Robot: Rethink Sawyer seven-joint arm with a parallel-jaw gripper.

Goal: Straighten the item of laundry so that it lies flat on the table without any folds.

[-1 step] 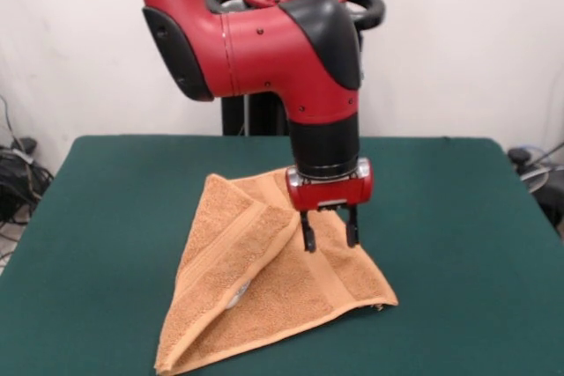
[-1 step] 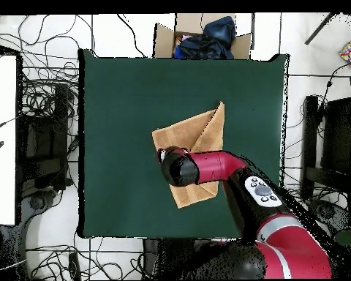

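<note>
The orange-tan towel, the item of laundry (image 1: 264, 297) (image 2: 193, 135), lies folded over itself in a rough triangle on the dark green table (image 1: 458, 217) (image 2: 120, 110). One flap overlaps the rest along a diagonal crease. A small white tag shows near its lower middle in the front view. My gripper (image 1: 330, 237) hangs just above the towel's upper middle part, open, with nothing between its black fingers (image 1: 307, 237). In the overhead view the arm's wrist (image 2: 180, 167) covers the gripper and part of the towel.
A cardboard box (image 2: 200, 36) with dark clothing stands beyond the table's far edge in the overhead view. Cables and equipment lie on the floor around the table. The towel's near corner reaches close to the bottom edge of the picture in the front view.
</note>
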